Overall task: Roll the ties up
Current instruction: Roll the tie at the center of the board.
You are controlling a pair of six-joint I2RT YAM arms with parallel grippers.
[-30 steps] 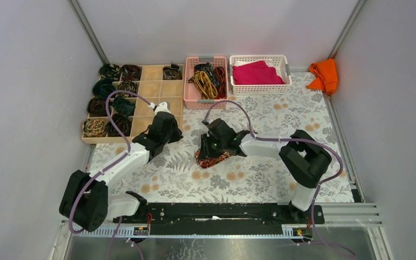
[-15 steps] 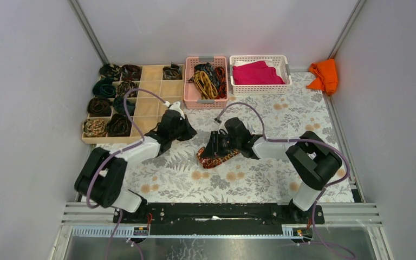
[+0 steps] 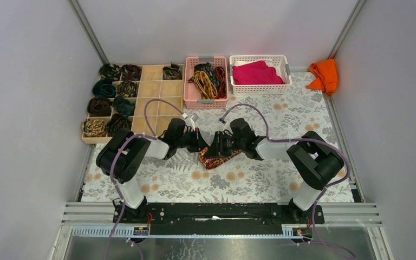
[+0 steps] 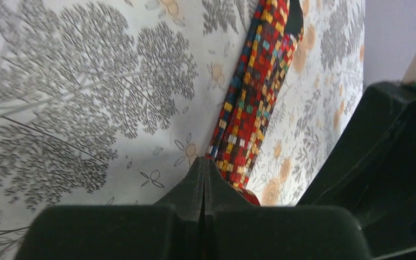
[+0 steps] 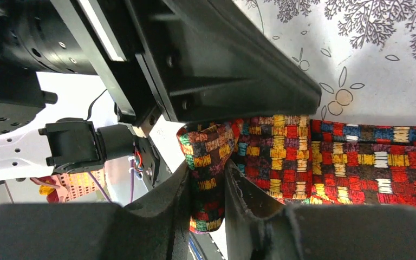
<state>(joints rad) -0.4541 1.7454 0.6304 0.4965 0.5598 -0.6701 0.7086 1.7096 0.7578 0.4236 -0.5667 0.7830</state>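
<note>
A red-orange-and-dark checked tie (image 3: 215, 158) lies partly bunched on the flowered tablecloth mid-table. My right gripper (image 3: 220, 146) comes in from the right and is shut on a raised fold of this tie (image 5: 208, 162); the fabric fills the gap between its fingers (image 5: 162, 211). The rest of the tie (image 5: 368, 162) spreads flat to the right in that view. My left gripper (image 3: 201, 145) is shut with nothing in it. Its joined tip (image 4: 203, 164) sits low over the cloth, right beside the tie's edge (image 4: 254, 92). The left gripper's black body (image 5: 222, 65) fills the upper right wrist view.
A wooden compartment tray (image 3: 153, 89) at the back left holds several rolled ties. A pink basket (image 3: 189, 81) behind holds loose ties (image 3: 207, 78). A white basket (image 3: 287, 67) holds a magenta cloth (image 3: 255, 73). An orange cloth (image 3: 325, 75) lies in the back right corner.
My left arm has swung right, from beside the wooden tray to the tie's left end. My right gripper has shifted slightly right and back, keeping its hold on the tie.
</note>
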